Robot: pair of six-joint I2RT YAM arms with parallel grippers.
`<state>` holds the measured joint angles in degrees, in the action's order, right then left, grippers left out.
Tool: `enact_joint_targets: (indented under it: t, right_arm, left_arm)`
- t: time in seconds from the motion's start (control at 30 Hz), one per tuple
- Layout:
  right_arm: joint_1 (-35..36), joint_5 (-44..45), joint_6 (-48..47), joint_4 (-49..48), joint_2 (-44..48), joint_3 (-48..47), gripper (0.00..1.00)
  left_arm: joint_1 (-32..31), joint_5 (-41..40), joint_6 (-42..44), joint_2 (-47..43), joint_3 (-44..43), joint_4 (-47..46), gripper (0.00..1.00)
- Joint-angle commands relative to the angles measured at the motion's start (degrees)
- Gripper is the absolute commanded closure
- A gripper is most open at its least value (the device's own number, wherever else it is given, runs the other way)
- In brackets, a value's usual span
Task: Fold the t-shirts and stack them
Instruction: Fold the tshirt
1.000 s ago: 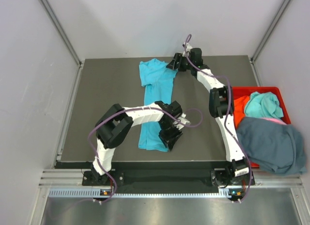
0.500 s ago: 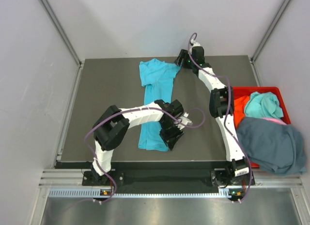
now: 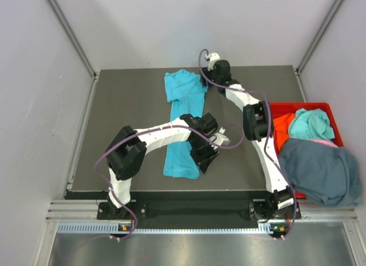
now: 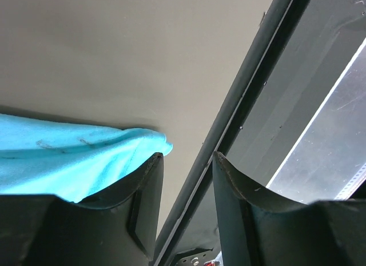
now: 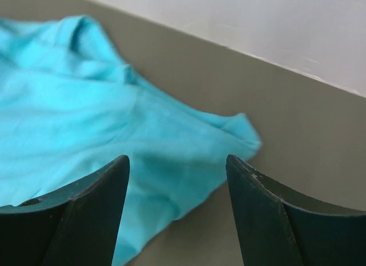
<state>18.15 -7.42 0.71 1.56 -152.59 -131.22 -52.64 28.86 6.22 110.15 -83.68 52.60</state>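
Bin [image 3: 302, 106] right of the table [image 3: 126, 128] holds heaped t-shirts [image 3: 320, 169].

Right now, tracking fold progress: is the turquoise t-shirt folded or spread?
Partly folded: the turquoise t-shirt lies as a narrow strip, one sleeve sticking out.

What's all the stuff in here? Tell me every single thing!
turquoise t-shirt: 1, bright turquoise, laid long on the table
blue-grey t-shirt: 1, slate, draped over the bin's near end
orange t-shirt: 1, orange, in the bin
bunched turquoise t-shirt: 1, turquoise, in the bin
pinkish cloth: 1, pink, a sliver in the bin
red bin: 1, red, right of the table
table: 1, dark grey
left pincer: 1, black, open, at the shirt's near corner
right pincer: 1, black, open, over the shirt's far end
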Motion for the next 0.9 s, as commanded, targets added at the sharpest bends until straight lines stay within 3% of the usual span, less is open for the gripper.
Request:
enact_joint_targets:
  t: [0.0,0.27,0.57,0.87]
  right_arm:
    - [4.6,-0.2,-13.1,-8.3,7.1,1.8,0.31]
    - [6.5,-1.8,-8.3,-5.7,5.0,-1.8,0.30]
    - [3.1,-1.4,11.4,4.3,0.6,-8.7,0.29]
    - [-1.8,-9.5,26.3,8.7,-2.4,-7.4,0.30]
  left_arm:
    - [-0.3,0.0,1.3,-3.4,-1.6,1.2,0.55]
    - [-0.3,-0.6,1.5,-5.3,1.9,0.0,0.55]
    - [-0.2,-0.4,1.2,-6.2,1.9,-0.2,0.55]
    - [-0.2,-0.3,1.1,-6.3,1.7,-0.2,0.55]
